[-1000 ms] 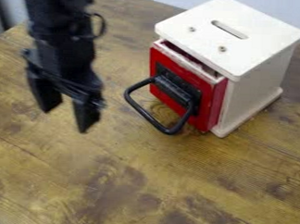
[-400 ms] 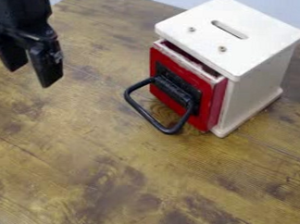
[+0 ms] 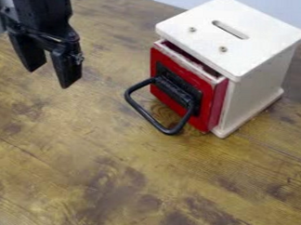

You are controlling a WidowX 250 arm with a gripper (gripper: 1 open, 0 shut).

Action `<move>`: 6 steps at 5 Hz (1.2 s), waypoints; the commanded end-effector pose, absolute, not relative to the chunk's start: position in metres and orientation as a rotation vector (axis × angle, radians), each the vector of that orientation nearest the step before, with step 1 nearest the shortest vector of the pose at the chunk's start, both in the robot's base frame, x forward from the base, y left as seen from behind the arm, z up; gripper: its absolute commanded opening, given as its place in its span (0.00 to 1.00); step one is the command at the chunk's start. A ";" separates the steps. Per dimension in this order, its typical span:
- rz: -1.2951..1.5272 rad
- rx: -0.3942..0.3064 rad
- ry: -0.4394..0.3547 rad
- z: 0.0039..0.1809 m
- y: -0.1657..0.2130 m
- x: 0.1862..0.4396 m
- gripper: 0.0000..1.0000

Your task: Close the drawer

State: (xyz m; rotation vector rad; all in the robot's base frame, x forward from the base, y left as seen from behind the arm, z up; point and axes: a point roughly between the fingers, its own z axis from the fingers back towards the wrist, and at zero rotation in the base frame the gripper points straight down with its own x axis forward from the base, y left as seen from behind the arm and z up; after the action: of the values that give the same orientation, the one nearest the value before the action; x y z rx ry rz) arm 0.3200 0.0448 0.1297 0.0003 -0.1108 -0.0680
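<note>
The drawer [image 3: 181, 86] has a red front with a black panel and sits in a cream wooden cube [image 3: 236, 52]. It is pulled out a little from the cube's face. Its large black loop handle [image 3: 154, 109] hangs forward and down onto the wooden table. My gripper [image 3: 45, 64] is at the upper left, well left of the handle and apart from it. Its two black fingers [image 3: 67, 71] point down with a gap between them and hold nothing.
The cube's top has a slot and round holes [image 3: 228, 30]. The wooden table [image 3: 126, 179] stretches in front of and left of the cube. The table's far edge runs behind the cube at the top right.
My gripper moved up and left away from the handle, then came back a little right. The drawer and its handle have not moved.
</note>
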 end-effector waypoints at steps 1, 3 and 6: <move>-0.094 0.006 -0.147 0.142 0.047 0.322 1.00; -0.106 0.003 -0.140 0.143 0.056 0.313 1.00; -0.073 0.018 -0.170 0.140 0.048 0.314 1.00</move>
State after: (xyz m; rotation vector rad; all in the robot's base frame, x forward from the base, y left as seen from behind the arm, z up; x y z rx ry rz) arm 0.3095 0.0528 0.1225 0.0021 -0.1110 -0.0590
